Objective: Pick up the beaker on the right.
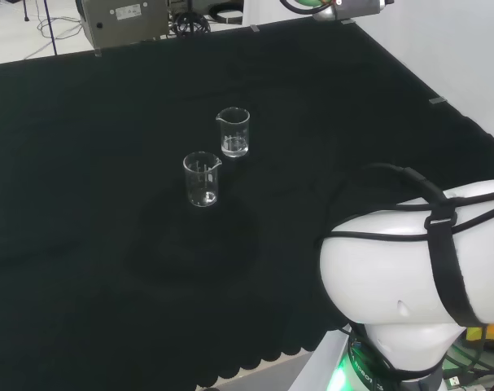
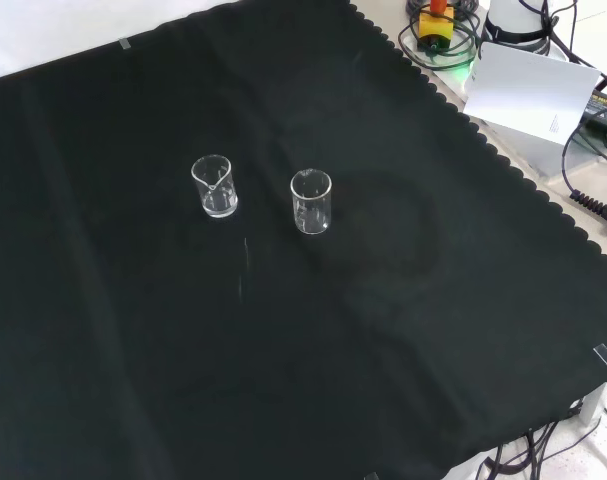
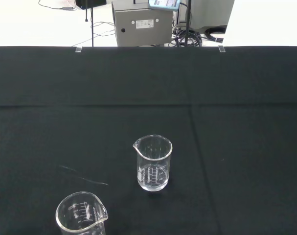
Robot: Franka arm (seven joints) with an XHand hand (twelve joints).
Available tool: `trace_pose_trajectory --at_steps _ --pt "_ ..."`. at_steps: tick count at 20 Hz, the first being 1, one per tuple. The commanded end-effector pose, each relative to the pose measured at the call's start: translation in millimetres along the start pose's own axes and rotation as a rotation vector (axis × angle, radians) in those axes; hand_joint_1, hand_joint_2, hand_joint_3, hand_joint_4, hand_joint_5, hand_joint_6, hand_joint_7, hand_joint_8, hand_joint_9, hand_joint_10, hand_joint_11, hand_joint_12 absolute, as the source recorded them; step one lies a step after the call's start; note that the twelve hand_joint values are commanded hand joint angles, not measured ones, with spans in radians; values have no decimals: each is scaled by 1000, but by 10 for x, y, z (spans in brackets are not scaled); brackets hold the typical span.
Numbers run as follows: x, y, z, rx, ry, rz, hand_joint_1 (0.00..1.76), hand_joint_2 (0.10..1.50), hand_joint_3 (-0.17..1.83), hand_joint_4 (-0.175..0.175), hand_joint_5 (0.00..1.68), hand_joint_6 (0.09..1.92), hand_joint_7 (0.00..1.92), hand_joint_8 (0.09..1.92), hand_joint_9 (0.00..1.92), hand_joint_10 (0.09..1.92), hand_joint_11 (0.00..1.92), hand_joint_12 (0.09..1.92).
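Two small clear glass beakers stand upright on the black cloth (image 1: 84,244), a short gap between them. In the head view one beaker (image 1: 233,132) is farther off and to the right, its spout pointing left. The other beaker (image 1: 202,179) is nearer and to the left, its spout pointing right. The front view has them side by side: the first beaker (image 2: 214,186) on the left, the second beaker (image 2: 311,201) on the right. From the wrist view the first beaker (image 3: 154,163) shows whole and the second beaker (image 3: 82,215) is cut by the picture's edge. Nothing touches either.
The arm's white link (image 1: 409,261) fills the head view's lower right. A grey equipment box (image 1: 124,20) stands beyond the cloth's far edge. Cables and a white sheet (image 2: 528,95) lie past the scalloped edge at the front view's top right. Black cloth stretches all round the beakers.
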State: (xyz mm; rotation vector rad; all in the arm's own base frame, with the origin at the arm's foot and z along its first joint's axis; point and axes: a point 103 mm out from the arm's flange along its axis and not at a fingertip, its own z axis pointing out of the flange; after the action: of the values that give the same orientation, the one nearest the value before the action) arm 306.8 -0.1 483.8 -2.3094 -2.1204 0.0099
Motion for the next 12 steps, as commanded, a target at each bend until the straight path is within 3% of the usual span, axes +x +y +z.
trace_pose_trajectory --at_steps 1,4,9,10,12 --pt "-16 0 1 -7 2 3 174 1071 445 8 239 87 23 473 412 87 15 1329" --pt "-176 19 11 4 19 8 24 1201 383 19 221 87 2 419 382 87 1 1303" --pt "-559 82 71 14 30 25 6 1220 369 19 220 87 0 413 379 87 0 1300" --pt "-374 72 83 19 13 38 7 1227 355 19 222 87 0 415 379 87 0 1301" --pt "-364 88 144 37 13 59 9 1235 336 19 224 87 0 418 380 87 0 1303"
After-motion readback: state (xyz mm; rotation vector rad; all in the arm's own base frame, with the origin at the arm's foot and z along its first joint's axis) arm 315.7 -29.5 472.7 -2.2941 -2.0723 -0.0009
